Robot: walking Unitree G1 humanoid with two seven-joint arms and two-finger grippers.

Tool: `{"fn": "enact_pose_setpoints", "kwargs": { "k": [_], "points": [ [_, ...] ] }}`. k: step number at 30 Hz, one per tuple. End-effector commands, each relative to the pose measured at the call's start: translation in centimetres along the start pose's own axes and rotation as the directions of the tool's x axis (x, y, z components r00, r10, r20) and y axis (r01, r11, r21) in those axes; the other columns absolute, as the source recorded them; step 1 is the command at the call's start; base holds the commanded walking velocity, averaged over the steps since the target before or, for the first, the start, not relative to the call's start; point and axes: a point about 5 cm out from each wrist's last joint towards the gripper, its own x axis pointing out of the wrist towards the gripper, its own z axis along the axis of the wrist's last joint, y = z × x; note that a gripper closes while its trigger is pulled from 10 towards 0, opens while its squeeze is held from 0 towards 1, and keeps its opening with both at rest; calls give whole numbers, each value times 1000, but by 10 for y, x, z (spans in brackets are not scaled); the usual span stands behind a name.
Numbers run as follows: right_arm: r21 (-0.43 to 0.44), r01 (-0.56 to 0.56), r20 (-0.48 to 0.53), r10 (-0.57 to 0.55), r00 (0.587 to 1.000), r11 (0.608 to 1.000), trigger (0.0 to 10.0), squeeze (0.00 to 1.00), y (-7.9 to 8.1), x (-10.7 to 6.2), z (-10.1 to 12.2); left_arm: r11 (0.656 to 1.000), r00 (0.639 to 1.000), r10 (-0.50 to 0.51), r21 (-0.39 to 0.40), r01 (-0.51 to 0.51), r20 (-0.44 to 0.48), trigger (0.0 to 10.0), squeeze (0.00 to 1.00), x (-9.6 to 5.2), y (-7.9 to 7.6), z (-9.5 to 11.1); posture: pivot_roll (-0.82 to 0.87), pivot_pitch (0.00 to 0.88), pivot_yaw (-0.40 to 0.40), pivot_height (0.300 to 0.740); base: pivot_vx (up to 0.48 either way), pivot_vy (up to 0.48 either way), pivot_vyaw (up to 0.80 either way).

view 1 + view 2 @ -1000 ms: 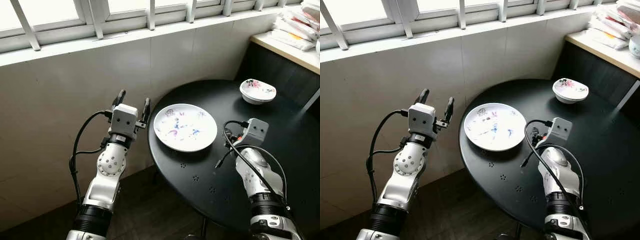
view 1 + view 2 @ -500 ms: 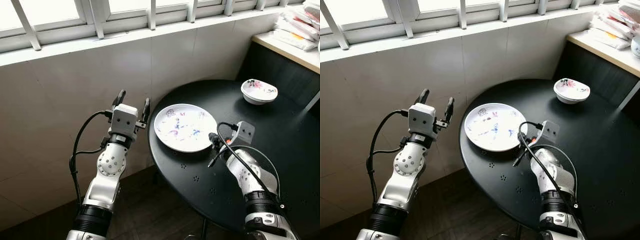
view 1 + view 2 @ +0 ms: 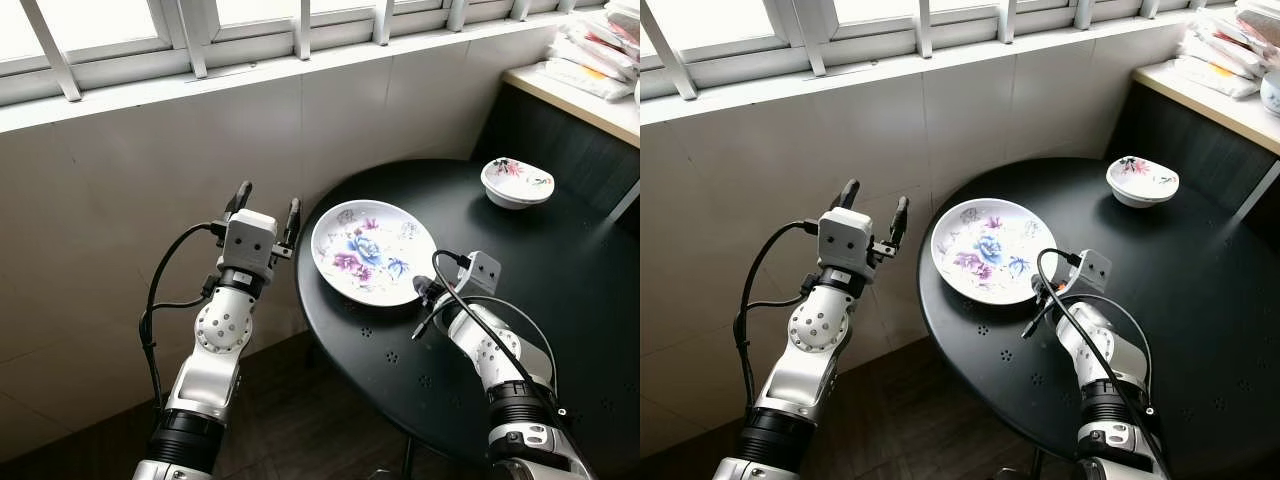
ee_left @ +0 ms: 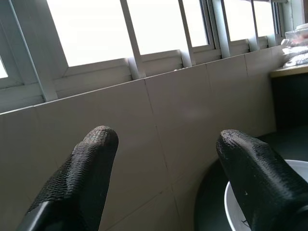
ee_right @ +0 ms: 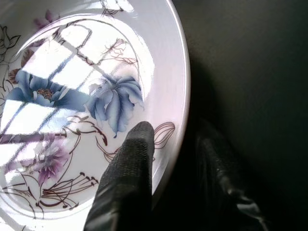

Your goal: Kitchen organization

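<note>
On the round black table (image 3: 560, 300), the right gripper (image 3: 424, 290) pinches the tilted floral plate's (image 3: 372, 250) near rim; thin grip risks slipping. Left gripper (image 3: 265, 208) hovers open beside the table.

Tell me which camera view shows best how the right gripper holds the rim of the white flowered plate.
The right wrist view: the right gripper straddles the white flowered plate's rim, one finger over it, one beneath. Both eye views show the plate whole on the round black table, the grip small. The left wrist view catches an edge.
</note>
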Motion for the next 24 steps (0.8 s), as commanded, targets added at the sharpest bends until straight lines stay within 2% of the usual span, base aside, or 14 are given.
{"fn": "enact_pose_setpoints", "kwargs": {
  "k": [1, 6, 10, 12, 18, 19, 24],
  "points": [
    [6, 1, -31, -1, 1000, 1000, 0, 0, 1, 2, -4, 1000, 1000, -17, 7, 17, -11, 10000, 0, 1, -4, -2, -121, 0, -37, 740, 0, 0, 0],
    [12, -1, -23, 1, 1000, 1000, 0, 0, 1, 1, -3, 1000, 1000, -17, 9, 17, -15, 10000, 0, 1, -4, -3, -121, 0, -36, 740, 0, 0, 0],
    [35, 1, 20, -2, 1000, 999, 0, 0, 2, -1, 2, 1000, 1000, -17, 11, 17, -17, 10000, 0, 1, -4, -3, -121, 0, -36, 740, 0, 0, 0],
    [82, -8, 71, 2, 997, 997, 0, 0, 3, -2, 9, 1000, 1000, -17, 12, 17, -17, 10000, 0, 1, -4, -3, -125, 0, -36, 740, 0, 0, 0],
    [128, -19, 149, -1, 989, 992, 0, 0, 4, -3, 23, 1000, 1000, -15, 13, 15, -17, 10000, 0, 2, -4, -3, -124, 0, -36, 740, 0, 0, 0],
    [153, -37, 200, 6, 980, 988, 0, 0, 6, -5, 31, 1000, 1000, -13, 14, 14, -16, 10000, 0, 2, -4, -3, -123, 0, -37, 740, 0, 0, 0],
    [182, -118, 312, 57, 948, 976, 0, 0, 15, -10, 47, 1000, 1000, -11, 15, 12, -16, 10000, 0, 2, -4, -3, -123, 0, -37, 740, 0, 0, 0]
  ]
}}
